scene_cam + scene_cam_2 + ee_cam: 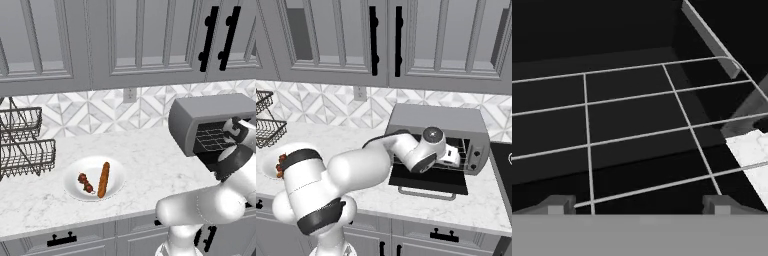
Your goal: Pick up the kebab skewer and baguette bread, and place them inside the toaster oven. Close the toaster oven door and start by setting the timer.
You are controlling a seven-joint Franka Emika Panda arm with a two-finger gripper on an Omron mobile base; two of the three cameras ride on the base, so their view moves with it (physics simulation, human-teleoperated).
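Kebab skewer (85, 183) and baguette bread (103, 179) lie side by side on a white plate (115, 170) on the marble counter (150, 160), well off to the claw's left. Its claw (639, 202) is spread wide and pinches nothing, its fingertips (559, 204) reaching into the toaster oven (441, 120) just above the wire rack (637, 135). Below the claw, the toaster oven door (431, 182) lies folded down flat, its silver handle (428, 194) at the front edge.

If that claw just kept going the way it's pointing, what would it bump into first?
Most likely the wire rack inside the toaster oven. The open gripper points slightly down at it; behind lies the dark back wall, though depth is hard to judge.
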